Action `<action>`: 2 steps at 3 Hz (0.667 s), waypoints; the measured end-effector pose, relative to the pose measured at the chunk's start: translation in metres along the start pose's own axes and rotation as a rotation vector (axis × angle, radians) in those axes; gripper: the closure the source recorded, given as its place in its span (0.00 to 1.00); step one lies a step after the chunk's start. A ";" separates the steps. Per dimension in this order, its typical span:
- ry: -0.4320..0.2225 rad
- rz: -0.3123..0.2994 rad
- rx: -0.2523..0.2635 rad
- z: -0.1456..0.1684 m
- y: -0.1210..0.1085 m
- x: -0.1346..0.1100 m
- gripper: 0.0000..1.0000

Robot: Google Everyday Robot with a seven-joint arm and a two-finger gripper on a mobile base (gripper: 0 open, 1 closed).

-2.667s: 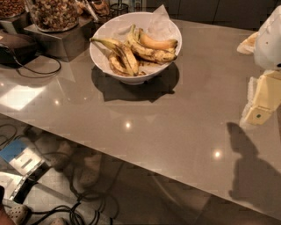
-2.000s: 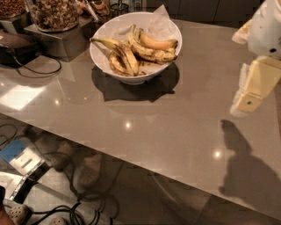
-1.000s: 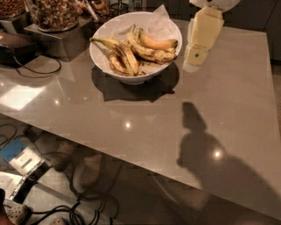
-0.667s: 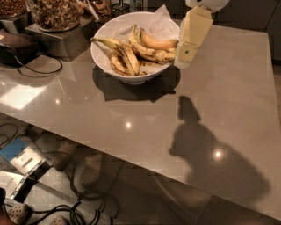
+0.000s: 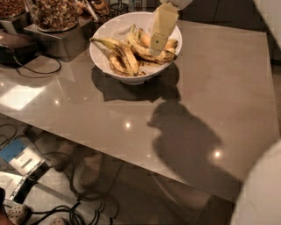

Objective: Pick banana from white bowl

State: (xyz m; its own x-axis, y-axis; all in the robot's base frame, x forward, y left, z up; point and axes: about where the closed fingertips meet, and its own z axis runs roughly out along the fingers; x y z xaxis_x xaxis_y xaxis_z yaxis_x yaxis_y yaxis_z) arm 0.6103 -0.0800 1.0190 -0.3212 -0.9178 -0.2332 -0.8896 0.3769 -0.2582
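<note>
The white bowl stands at the far side of the grey table, lined with white paper. Several bananas lie in it. The long, brown-mottled banana curves across the bowl's right half. Dark-streaked bananas with a long pointed stem lie to its left. A smoother orange-yellow banana shows partly behind the gripper. My cream-coloured gripper hangs tip-down over the right part of the bowl, just above the mottled banana, hiding part of the fruit.
Glass jars of nuts stand on a metal box left of the bowl, with a dark device and cable beside them. Cables and shoes lie on the floor below the front edge. A white robot part fills the lower right corner.
My gripper has moved left from the table's right side and now hangs over the bowl's right half. The bananas and bowl have not moved.
</note>
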 end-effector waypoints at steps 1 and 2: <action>0.012 0.073 0.003 0.018 -0.020 -0.010 0.13; 0.028 0.138 -0.002 0.034 -0.034 -0.010 0.27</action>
State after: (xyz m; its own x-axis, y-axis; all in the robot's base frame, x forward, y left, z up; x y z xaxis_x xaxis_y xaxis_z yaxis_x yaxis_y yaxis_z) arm 0.6553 -0.0794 0.9980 -0.4495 -0.8605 -0.2399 -0.8369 0.4996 -0.2236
